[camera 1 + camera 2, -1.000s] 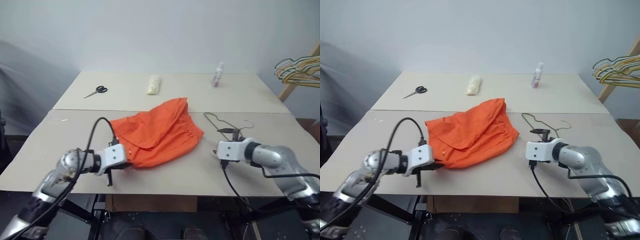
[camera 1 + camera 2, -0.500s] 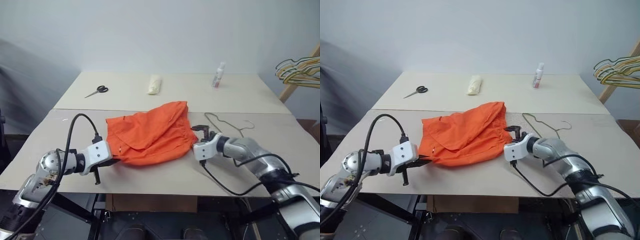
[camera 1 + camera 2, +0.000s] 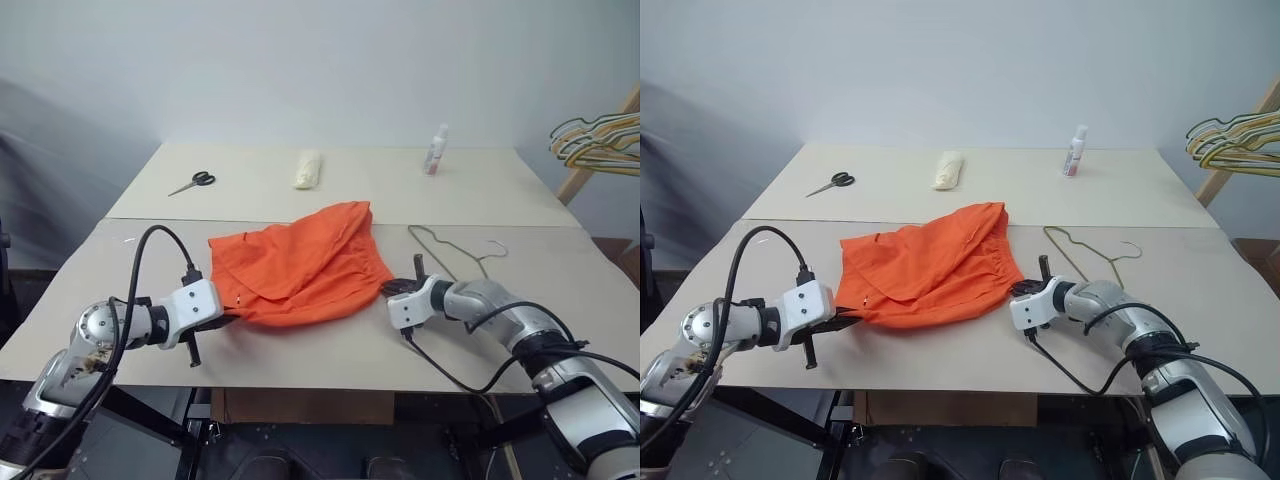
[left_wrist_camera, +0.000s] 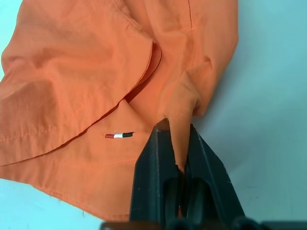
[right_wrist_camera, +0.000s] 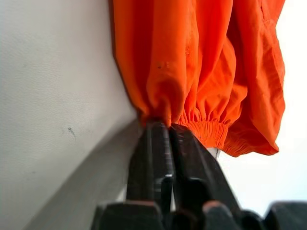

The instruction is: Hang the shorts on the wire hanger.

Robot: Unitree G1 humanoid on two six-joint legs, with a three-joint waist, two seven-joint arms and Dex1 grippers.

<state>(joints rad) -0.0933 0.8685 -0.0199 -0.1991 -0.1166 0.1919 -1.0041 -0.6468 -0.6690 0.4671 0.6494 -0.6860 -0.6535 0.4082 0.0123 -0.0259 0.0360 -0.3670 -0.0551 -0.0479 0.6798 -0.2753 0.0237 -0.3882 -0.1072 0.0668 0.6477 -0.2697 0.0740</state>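
Note:
The orange shorts point(image 3: 295, 265) lie bunched on the near half of the table, stretched between both grippers. My left gripper point(image 3: 229, 318) is shut on a fold of fabric at their left edge; the left wrist view shows the cloth point(image 4: 86, 72) pinched between the black fingers point(image 4: 153, 158). On the right side, my right gripper point(image 3: 393, 289) is shut on the gathered waistband point(image 5: 206, 129). The thin grey wire hanger point(image 3: 447, 250) lies flat on the table just beyond the right gripper, its hook pointing right.
On the far half of the table lie scissors point(image 3: 192, 182), a pale rolled cloth point(image 3: 308, 168) and a small white bottle point(image 3: 435, 150). A bunch of coloured hangers point(image 3: 598, 140) hangs on a wooden stand off the table's right edge.
My right gripper moved left from beside the wire hanger to the shorts and shut on the waistband. The left gripper pulled the shorts a little to the left, then held still.

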